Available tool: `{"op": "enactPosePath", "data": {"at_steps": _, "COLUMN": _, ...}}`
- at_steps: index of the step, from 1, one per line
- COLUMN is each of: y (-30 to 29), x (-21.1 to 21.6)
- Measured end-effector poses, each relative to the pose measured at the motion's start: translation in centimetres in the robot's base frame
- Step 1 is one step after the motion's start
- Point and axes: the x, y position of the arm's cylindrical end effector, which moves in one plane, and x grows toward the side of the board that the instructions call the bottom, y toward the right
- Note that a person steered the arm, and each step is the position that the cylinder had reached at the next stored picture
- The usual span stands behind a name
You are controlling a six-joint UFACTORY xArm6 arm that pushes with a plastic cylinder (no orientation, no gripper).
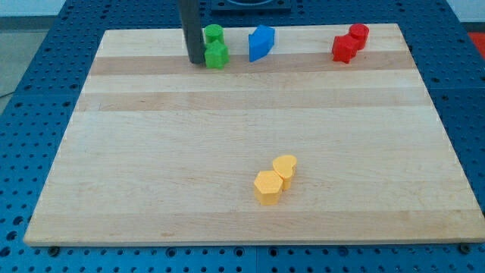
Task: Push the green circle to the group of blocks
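Observation:
The green circle (214, 33) stands near the board's top edge, left of centre. A green star-shaped block (217, 54) sits just below it, touching or nearly touching. My tip (196, 61) rests on the board right at the left side of the green star block, below and left of the green circle. The rod rises from there out of the view's top. A blue block (261, 42) stands a little to the right of the green pair.
Two red blocks (349, 42) sit together at the top right. Two yellow blocks (276, 179), one heart-shaped and one hexagonal, touch each other at the lower middle. The wooden board (151, 167) lies on a blue perforated table.

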Motion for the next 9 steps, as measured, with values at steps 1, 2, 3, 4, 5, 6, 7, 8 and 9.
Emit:
{"op": "enactPosePath", "data": {"at_steps": 1, "y": -2.0, "x": 0.9}}
{"op": "enactPosePath", "data": {"at_steps": 2, "y": -0.8, "x": 0.9}}
{"op": "enactPosePath", "data": {"at_steps": 3, "y": 1.6, "x": 0.8}}
{"op": "enactPosePath", "data": {"at_steps": 4, "y": 2.9, "x": 0.0}}
{"op": "enactPosePath", "data": {"at_steps": 5, "y": -1.1, "x": -0.1}}
{"op": "enactPosePath", "data": {"at_steps": 6, "y": -6.7, "x": -0.1}}
{"op": "enactPosePath", "data": {"at_steps": 7, "y": -8.1, "x": -2.6}}
{"op": "enactPosePath", "data": {"at_steps": 8, "y": -6.3, "x": -5.8}}
{"op": "enactPosePath", "data": {"at_steps": 9, "y": -1.5, "x": -5.9}}
